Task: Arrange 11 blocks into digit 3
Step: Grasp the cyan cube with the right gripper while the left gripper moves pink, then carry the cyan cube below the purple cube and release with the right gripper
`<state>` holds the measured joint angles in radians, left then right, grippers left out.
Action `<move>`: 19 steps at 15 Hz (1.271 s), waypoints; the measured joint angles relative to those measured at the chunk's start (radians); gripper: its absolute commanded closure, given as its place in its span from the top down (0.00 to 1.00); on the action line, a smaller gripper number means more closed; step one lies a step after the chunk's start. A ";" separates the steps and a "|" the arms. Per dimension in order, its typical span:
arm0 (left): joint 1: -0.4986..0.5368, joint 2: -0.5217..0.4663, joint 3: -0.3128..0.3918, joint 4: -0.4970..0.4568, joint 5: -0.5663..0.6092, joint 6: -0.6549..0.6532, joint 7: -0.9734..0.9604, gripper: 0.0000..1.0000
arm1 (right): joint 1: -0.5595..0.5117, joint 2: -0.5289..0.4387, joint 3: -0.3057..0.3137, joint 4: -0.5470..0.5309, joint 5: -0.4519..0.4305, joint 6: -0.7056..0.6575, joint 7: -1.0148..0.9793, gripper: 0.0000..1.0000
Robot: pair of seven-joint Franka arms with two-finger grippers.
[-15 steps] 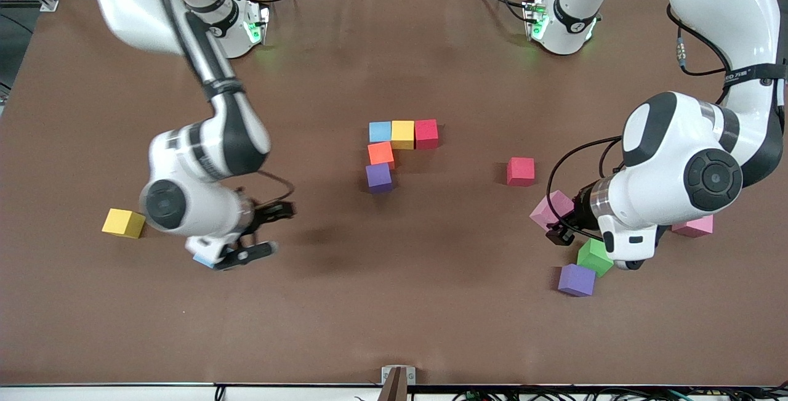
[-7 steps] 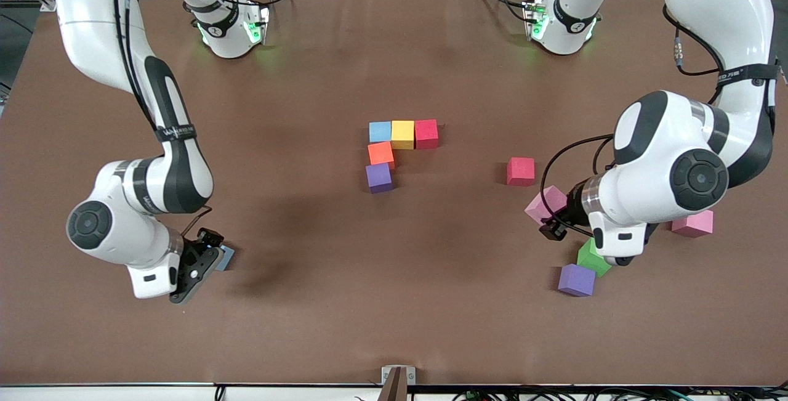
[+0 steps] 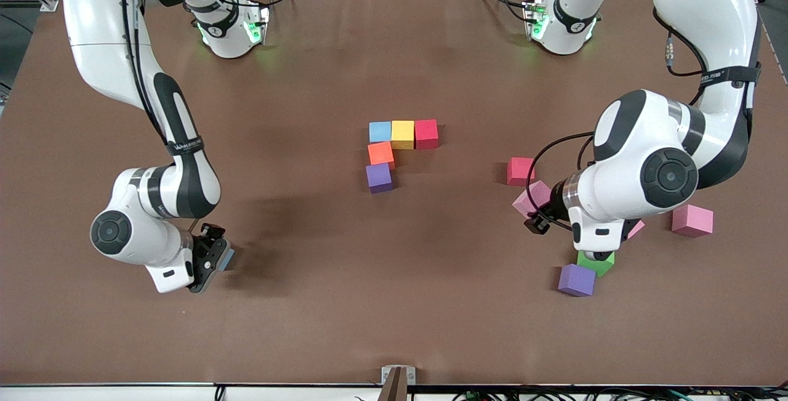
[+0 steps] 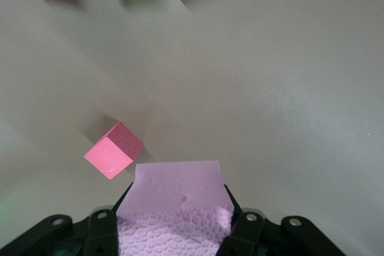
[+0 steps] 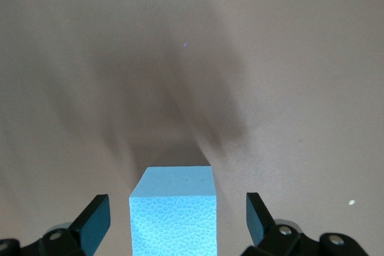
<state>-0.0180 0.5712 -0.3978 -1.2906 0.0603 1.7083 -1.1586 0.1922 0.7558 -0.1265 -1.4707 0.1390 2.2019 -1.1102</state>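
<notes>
Front view showed our left gripper (image 3: 534, 216) clenched on a matte pink foam cube (image 3: 530, 198) at centre right, our right gripper (image 3: 212, 256) spread around a light-blue foam cube (image 3: 226, 259) at lower left, likely needing closure next.

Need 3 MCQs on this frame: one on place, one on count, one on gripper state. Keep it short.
1. Where is the purple block near the left arm's end?
A. touching the red block
B. nearer the front camera than the green block
C. in the figure

2. How many blocks make up the joined figure at mid-table?
A. three
B. five
C. eight

3. How is the right gripper?
A. shut on a blue block
B. open, a light blue block between its fingers
C. shut, empty

Answers: 1 B, purple lies lower in the front view. 2 B, blue, yellow, red, orange, purple touch. 3 B, gaps show either side of the block.
</notes>
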 measured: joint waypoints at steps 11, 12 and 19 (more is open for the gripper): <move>-0.040 0.045 0.000 -0.009 0.000 0.074 -0.131 0.01 | -0.025 0.000 0.008 -0.094 -0.001 0.105 -0.053 0.13; -0.046 0.047 0.000 -0.015 0.000 0.077 -0.161 0.01 | -0.022 -0.001 0.011 -0.092 0.000 0.107 -0.050 0.13; -0.101 0.046 -0.001 -0.091 0.001 0.126 -0.418 0.01 | 0.157 -0.018 0.029 -0.048 0.003 0.021 0.486 0.14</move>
<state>-0.1194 0.6176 -0.3984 -1.3811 0.0615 1.8341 -1.5771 0.3493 0.7377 -0.0976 -1.5183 0.1421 2.2226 -0.6247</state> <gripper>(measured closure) 0.441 0.401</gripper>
